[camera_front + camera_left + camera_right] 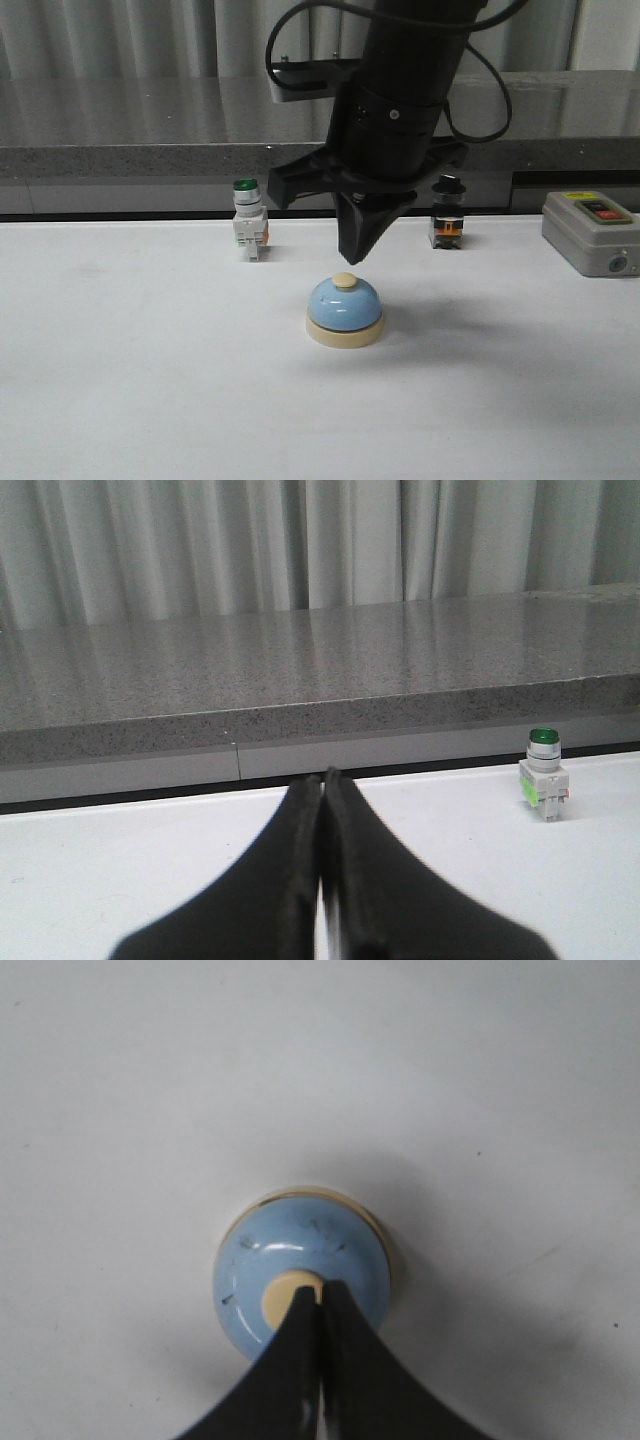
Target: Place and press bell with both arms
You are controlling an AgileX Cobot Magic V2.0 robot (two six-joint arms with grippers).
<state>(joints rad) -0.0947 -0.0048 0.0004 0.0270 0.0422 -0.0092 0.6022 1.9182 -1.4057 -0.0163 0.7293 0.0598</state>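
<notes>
The light-blue bell (344, 310) with its cream base and cream knob (345, 281) stands upright on the white table (120, 380), near the middle. My right arm comes down from above, and its gripper (352, 262) is shut, tips pointing down just above the knob. In the right wrist view the shut tips (320, 1288) lie over the knob of the bell (300, 1250). My left gripper (322, 776) shows only in its own wrist view, shut on nothing, well above the table and facing the back ledge.
A green-capped white switch (248, 232) (543, 775) stands behind the bell to the left, a black-capped switch (446, 215) behind to the right. A grey control box (590, 232) sits at the far right. A grey stone ledge (120, 155) runs along the back.
</notes>
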